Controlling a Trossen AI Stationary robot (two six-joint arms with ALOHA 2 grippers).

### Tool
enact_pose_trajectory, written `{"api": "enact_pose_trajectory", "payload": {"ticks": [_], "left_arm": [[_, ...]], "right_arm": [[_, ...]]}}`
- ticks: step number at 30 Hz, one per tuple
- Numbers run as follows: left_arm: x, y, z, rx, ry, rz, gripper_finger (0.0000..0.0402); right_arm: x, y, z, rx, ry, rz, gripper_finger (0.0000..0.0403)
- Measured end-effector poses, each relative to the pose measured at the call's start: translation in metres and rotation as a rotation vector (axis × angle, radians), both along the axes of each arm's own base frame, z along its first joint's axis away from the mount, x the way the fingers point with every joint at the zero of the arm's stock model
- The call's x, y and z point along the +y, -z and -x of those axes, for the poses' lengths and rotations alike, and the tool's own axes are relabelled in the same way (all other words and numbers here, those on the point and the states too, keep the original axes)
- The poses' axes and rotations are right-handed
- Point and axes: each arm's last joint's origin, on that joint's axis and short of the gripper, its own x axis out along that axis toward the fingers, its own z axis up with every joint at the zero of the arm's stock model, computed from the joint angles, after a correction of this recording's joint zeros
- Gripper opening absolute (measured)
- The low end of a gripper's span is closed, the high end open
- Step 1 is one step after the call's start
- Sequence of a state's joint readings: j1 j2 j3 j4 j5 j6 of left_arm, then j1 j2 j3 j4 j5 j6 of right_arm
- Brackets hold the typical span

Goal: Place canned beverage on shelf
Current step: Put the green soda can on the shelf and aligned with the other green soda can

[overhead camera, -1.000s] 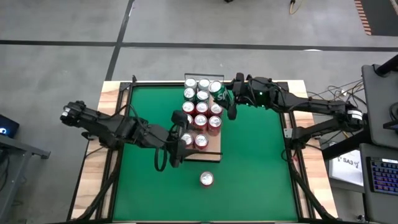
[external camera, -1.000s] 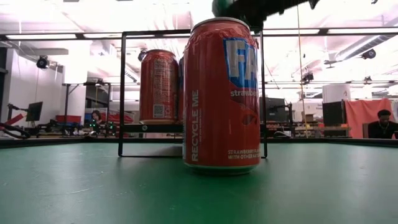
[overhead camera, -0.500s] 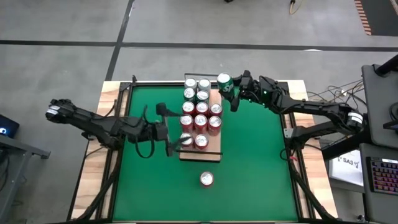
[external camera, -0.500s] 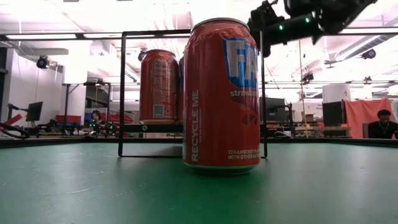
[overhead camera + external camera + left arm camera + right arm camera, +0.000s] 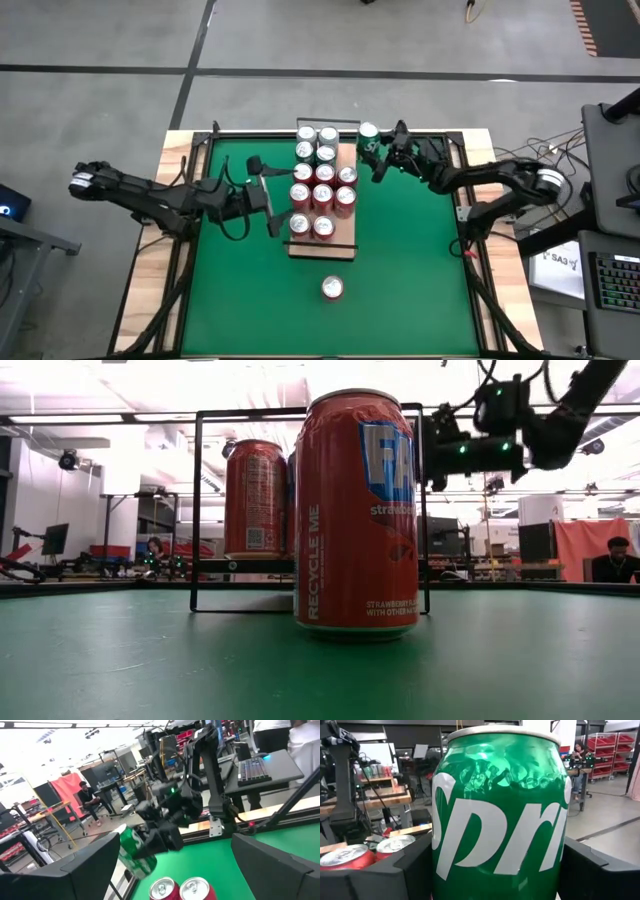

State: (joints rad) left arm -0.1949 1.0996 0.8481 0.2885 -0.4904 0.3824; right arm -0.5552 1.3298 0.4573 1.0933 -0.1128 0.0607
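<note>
Two dark fingers of the right gripper (image 5: 377,158) clamp a green can (image 5: 368,133), one on either side, and the right wrist view is filled with that can's green wall and white lettering between them. In the high view the held can sits at the far edge of the green mat (image 5: 410,260), just beside the far right corner of the shelf (image 5: 335,249) and apart from it. On the shelf stand rows of cans, silver tops up: the red cans (image 5: 323,196) crowd the middle and near end, with green ones at the far end. Over on the other side, the left gripper (image 5: 272,205) hangs beside the shelf's left edge, fingers spread wide with nothing between them. One lone red can (image 5: 332,289) stands upright on the mat in front of the shelf's near end, and it looms large in the low view, the shelf's black rail (image 5: 195,510) framing the cans behind it.
</note>
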Motion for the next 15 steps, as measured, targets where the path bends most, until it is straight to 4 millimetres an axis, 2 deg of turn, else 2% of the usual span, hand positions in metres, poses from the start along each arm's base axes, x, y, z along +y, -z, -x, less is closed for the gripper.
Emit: {"api": "enact_pose_trajectory", "payload": {"ticks": [11,15], "left_arm": [[0.008,0.002,0.002,0.024,-0.152,-0.008,0.0365],[0.008,0.003,0.001,0.039,-0.158,-0.012,0.0365]], "right_arm": [[-0.023,0.045,-0.013,-0.045,0.041,-0.041,0.0294],[-0.025,0.059,-0.015,-0.053,0.034,-0.036,0.0294]]}}
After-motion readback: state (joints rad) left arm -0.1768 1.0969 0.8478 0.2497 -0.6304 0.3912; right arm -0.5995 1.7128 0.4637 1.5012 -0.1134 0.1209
